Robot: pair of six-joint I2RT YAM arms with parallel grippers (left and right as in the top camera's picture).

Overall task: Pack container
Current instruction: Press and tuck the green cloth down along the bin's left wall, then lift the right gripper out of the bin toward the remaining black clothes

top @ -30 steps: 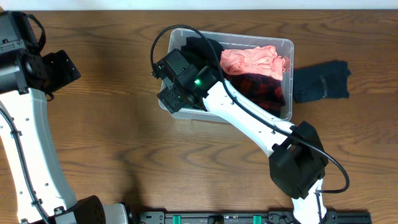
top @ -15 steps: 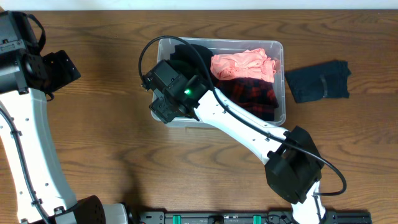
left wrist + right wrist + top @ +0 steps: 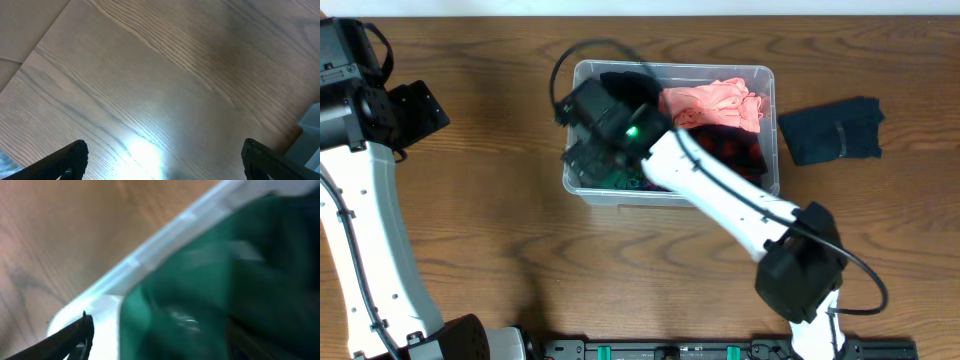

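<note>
From overhead, the container (image 3: pixel 772 120) is sitting on the brown wood-grain table (image 3: pixel 470 230), slightly right of centre and towards the far edge. It is a clear plastic rectangular bin with rounded corners and a thin rim. Soft fabrics are filling it. A crumpled salmon-pink cloth (image 3: pixel 712 102) is lying at the far right, with a red-and-black checked cloth (image 3: pixel 738 150) just beside it on the near side. A black cloth (image 3: pixel 620 84) is bunching at the far left. Outside the bin, just beside its right wall, a folded dark navy garment (image 3: pixel 835 130) is lying flat on the wood. The right arm (image 3: pixel 720 190), white with black joints, is stretching diagonally across the bin. Its right gripper (image 3: pixel 592 162) is hanging over the bin's left half, with a green light (image 3: pixel 633 131) glowing on the black wrist. The left arm (image 3: pixel 365 230) is standing well apart at the table's left side.

In the left wrist view, the left gripper (image 3: pixel 165 165) is spreading its two dark fingertips (image 3: pixel 67 159) wide above bare, glossy wood, with nothing between them.

The right wrist view is blurring heavily. A dark green fabric (image 3: pixel 210 275) is pressing against the container's pale translucent rim, and one dark finger (image 3: pixel 70 340) is showing at the lower left. These jaws are parted
</note>
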